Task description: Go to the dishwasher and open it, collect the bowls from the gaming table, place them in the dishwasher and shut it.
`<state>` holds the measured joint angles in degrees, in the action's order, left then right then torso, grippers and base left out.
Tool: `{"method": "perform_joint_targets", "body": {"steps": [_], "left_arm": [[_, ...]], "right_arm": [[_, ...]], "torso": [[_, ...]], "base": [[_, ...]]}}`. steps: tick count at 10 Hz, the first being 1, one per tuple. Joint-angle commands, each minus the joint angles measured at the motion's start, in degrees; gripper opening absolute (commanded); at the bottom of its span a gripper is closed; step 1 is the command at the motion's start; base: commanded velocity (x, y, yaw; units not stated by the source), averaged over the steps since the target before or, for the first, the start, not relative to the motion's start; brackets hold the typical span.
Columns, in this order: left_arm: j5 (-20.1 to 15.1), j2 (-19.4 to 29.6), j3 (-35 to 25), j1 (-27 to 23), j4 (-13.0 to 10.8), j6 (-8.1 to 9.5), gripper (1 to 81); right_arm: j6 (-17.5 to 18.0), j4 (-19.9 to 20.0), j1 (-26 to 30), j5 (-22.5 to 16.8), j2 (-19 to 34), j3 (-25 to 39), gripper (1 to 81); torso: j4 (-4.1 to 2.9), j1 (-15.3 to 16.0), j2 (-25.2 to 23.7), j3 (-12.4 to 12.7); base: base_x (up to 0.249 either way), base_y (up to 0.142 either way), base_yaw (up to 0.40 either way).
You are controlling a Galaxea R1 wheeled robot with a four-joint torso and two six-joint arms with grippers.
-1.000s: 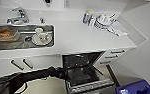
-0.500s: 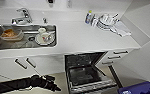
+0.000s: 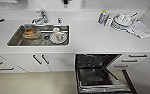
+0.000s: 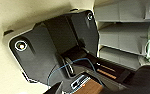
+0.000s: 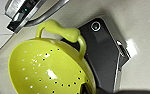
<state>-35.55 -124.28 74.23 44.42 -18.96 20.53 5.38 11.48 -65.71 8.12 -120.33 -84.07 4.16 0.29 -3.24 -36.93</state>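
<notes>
facing a white counter [image 3: 96,37] from the head view, with the dishwasher [image 3: 101,75] open beneath it, door [image 3: 103,87] folded down flat, dark interior and wire rack [image 3: 94,76] exposed. flanked by white cabinet doors [image 3: 41,61] with dark bar handles and by white drawers [image 3: 136,60]. set into the counter, a steel sink [image 3: 13,41] under a chrome tap [image 3: 41,17], holding an orange-filled bowl [image 3: 29,32] and white dishes [image 3: 58,37]. near the wall, a small bottle [image 3: 101,17] beside a stack of white plates and cups [image 3: 122,20], next to a folded white cloth [image 3: 142,29].

in the right wrist view, one lime yellow-green bowl [image 5: 48,71], pierced with small holes and fitted with a looped handle [image 5: 63,31], large and close in front of the robot's own dark base [image 5: 103,52]. cannot tell whether the right gripper is clamped on it, apart or together, the fingers being out of sight. beyond the bowl, away from the right gripper, the stainless edge of the dishwasher [image 5: 23,11] with a small lit dot, over pale floor [image 5: 141,30].

in the left wrist view, the robot's own dark base [image 4: 56,42] with round fittings, a blue cable [image 4: 66,65] looping across it, pale floor [image 4: 28,12] behind, grey shelves [image 4: 121,32] off to one side. cannot tell the left gripper's state either.
</notes>
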Motion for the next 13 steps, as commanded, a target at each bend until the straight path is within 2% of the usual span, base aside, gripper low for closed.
{"method": "perform_joint_targets", "body": {"steps": [1,2,3,4,5,6,7,10,13], "left_arm": [[-2.2,-6.4,-1.6,10.0,-10.6,-1.02,81.1],[-2.2,-8.3,0.0,13.6,-12.5,-1.02,81.1],[-2.0,-9.9,1.9,16.9,-15.0,-1.02,81.1],[-2.0,-10.8,3.0,19.4,-16.3,-1.02,81.1],[-1.4,-12.1,5.2,22.1,-17.1,-1.02,81.1],[0.6,-14.0,8.5,25.2,-18.9,-1.02,81.1],[2.3,-16.0,12.7,27.9,-19.8,-1.02,81.1],[8.3,-19.2,20.8,32.8,-20.9,-1.02,81.1],[10.9,-22.9,27.6,36.7,-21.0,-1.19,81.1]], "right_arm": [[3.5,-0.1,7.2,-5.6,6.6,3.3,1.0],[4.1,-0.1,9.6,-6.4,6.9,3.5,1.0],[5.2,-0.1,12.5,-8.0,6.8,3.0,1.0],[6.0,-0.1,15.0,-9.3,6.6,2.9,1.0],[6.7,0.0,17.9,-11.8,5.9,2.3,1.0],[8.1,0.0,20.6,-14.0,4.8,0.6,1.0],[8.9,0.0,22.8,-15.3,3.5,-1.2,1.0],[10.4,0.1,28.2,-19.4,-1.4,-7.0,1.0],[11.1,0.0,32.5,-23.0,-7.5,-14.7,1.0]], "torso": [[-1.13,0.0,0.0,0.0],[-1.57,0.0,0.0,0.0],[-3.32,0.0,0.0,0.0],[-4.06,0.0,0.0,0.0],[-4.11,0.0,0.0,0.0],[-4.05,0.0,0.0,0.0],[-4.05,0.0,0.0,0.0],[-4.05,0.0,0.0,0.0],[-4.05,0.0,0.0,0.0]], "base": [[0.0,0.0,0.0],[0.0,0.0,0.0],[0.0,0.0,0.0],[0.0,0.0,0.0],[0.0,0.0,0.0],[0.0,0.0,0.0],[0.0,0.0,0.0],[0.0,0.0,0.0],[0.0,0.0,0.0]]}}
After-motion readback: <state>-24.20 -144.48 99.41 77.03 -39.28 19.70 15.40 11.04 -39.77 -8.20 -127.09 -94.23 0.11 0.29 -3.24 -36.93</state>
